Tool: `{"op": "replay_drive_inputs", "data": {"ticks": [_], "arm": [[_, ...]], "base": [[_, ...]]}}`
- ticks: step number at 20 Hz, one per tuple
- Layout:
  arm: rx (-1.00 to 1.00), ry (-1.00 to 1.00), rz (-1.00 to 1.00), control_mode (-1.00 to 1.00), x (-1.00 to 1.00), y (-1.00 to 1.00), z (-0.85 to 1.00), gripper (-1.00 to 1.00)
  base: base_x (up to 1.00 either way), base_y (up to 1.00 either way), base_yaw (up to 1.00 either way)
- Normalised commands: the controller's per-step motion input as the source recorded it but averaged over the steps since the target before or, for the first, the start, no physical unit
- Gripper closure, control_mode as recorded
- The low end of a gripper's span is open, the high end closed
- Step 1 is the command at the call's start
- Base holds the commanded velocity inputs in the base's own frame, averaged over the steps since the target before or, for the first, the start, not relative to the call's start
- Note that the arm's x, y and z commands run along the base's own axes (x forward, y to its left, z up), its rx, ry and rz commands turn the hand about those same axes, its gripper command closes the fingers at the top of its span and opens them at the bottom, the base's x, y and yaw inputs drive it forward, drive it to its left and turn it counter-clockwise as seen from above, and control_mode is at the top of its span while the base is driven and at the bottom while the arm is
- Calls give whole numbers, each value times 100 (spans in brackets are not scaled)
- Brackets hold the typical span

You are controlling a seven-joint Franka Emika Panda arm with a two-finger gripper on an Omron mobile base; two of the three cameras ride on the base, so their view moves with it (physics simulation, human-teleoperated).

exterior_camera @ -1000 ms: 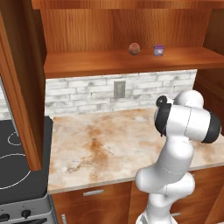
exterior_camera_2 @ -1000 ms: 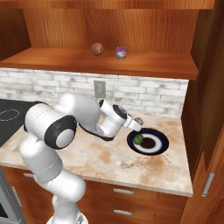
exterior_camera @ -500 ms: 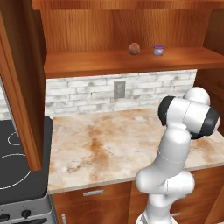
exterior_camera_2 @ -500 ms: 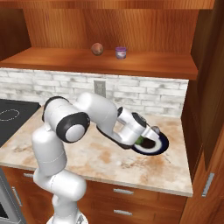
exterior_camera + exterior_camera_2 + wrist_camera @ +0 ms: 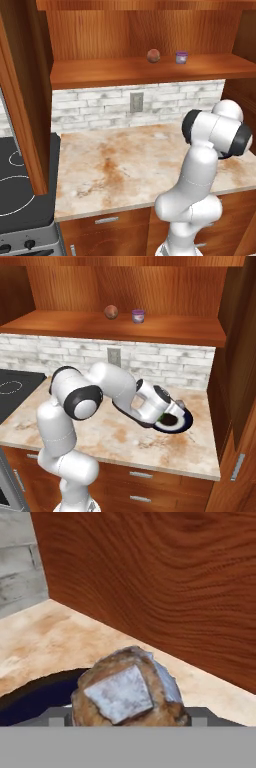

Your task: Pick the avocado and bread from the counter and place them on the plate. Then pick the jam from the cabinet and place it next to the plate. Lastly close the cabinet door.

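- Tool (image 5: 176, 408) sits low over the plate (image 5: 186, 421) at the right end of the counter (image 5: 100, 431); hand view shows the bread (image 5: 127, 689) clamped between its tips, right above the plate's dark rim.
- A bit of dark green under the hand on the plate in the right base view looks like the avocado (image 5: 162, 419), so that step is probably done; mostly hidden by the wrist.
- Bread not yet released; can't tell if it touches the plate.
- Jam (image 5: 137, 316) is on the cabinet shelf (image 5: 75, 323), just beside a reddish-brown ball (image 5: 111, 311), untouched.
- Cabinet door (image 5: 22, 100) is open at the left of the left base view, edge hanging over the stovetop (image 5: 20, 195) side.
- Judgement: roughly halfway. Left: drop the bread on the plate, fetch the jam and set it next to the plate, shut the door.
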Motion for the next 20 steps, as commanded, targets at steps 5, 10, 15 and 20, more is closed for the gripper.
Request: {"op": "replay_drive_inputs", "data": {"ticks": [5, 10, 15, 20], "arm": [[0, -5, -6, -100, 30, 4, 22, -100], [1, -3, -4, -100, -11, 6, 35, -100], [0, 0, 5, -100, -75, 35, 47, -100], [0, 8, 18, -100, -37, 33, 86, -100]], "base": [[0, 0, 0], [0, 0, 0], [0, 0, 0], [0, 0, 0]]}}
